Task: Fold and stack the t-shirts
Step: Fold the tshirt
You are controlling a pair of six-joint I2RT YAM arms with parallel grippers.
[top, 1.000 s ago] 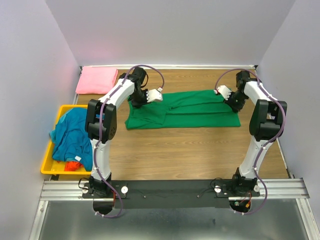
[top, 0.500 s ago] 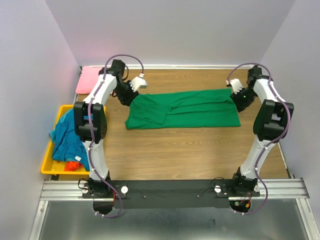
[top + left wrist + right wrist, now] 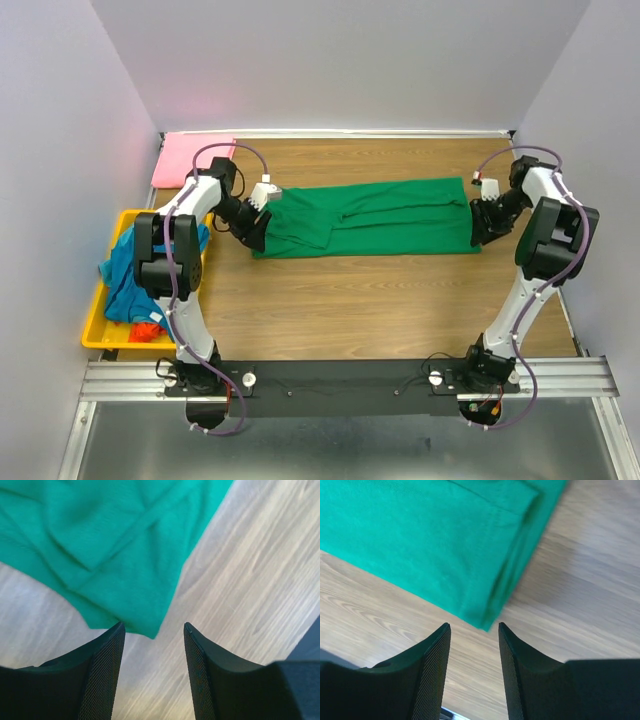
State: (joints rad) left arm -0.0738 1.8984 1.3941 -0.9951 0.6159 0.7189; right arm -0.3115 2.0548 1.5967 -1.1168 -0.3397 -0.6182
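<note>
Just ahead of the left gripper (image 3: 152, 630), jaws parted and empty, lies one corner of the green shirt (image 3: 100, 545); the right gripper (image 3: 474, 627), equally parted, faces its other end.

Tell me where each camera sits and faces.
Top external: above and behind the bases, looking down on left arm, right arm and green t-shirt.
Left wrist: on the left arm, looking down past the open left gripper at one shirt corner.
Right wrist: likewise, past the open right gripper, at the other end.
Shared: green t-shirt.
</note>
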